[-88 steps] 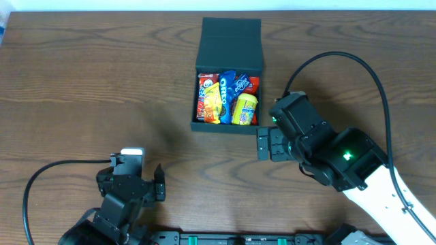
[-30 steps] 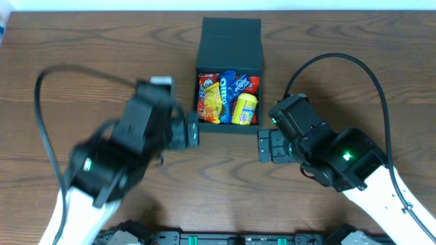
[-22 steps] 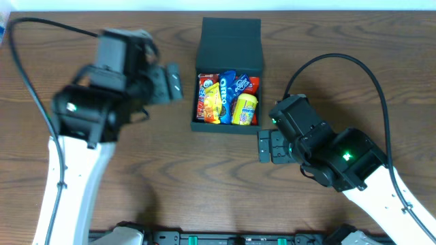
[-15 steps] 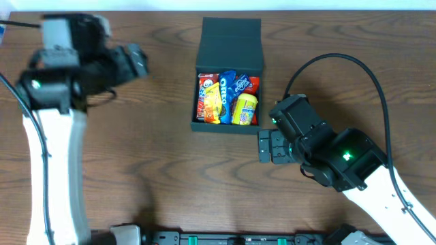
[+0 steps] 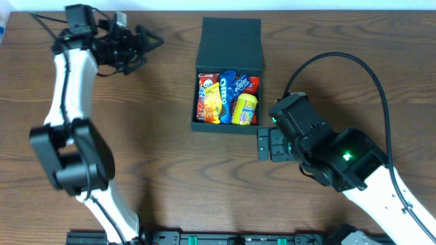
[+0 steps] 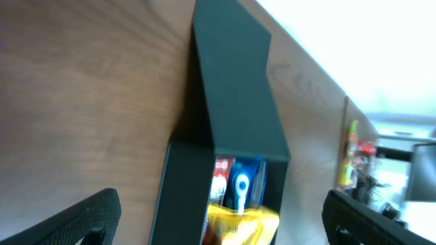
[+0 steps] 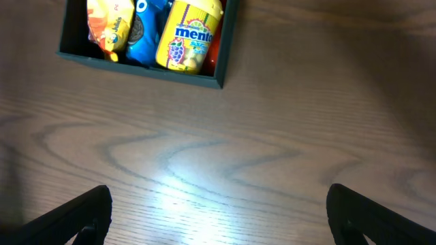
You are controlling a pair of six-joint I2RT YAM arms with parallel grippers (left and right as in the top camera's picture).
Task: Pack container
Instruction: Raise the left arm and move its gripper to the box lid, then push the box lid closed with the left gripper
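Compared with a moment earlier, the left arm has stretched further toward the far side of the brown wooden worktop [image 5: 136, 150]. The left hand [image 5: 145, 50] points sideways toward the dark teal-green matte cardboard box [image 5: 231, 42], well apart from it, with fingers wide and empty. The right hand [image 5: 262, 145] has not moved; it is near the box's front right corner, also wide and empty. The box stands at the far middle, with its flap lid open backwards. It holds a blue Oreo packet [image 5: 227, 85], a yellow Mentos tub [image 5: 245, 109] and red and yellow snack packets [image 5: 211, 99].

Dark wood-grain table [image 5: 150, 150]; open container [image 5: 228, 41] of snacks rests at far centre.
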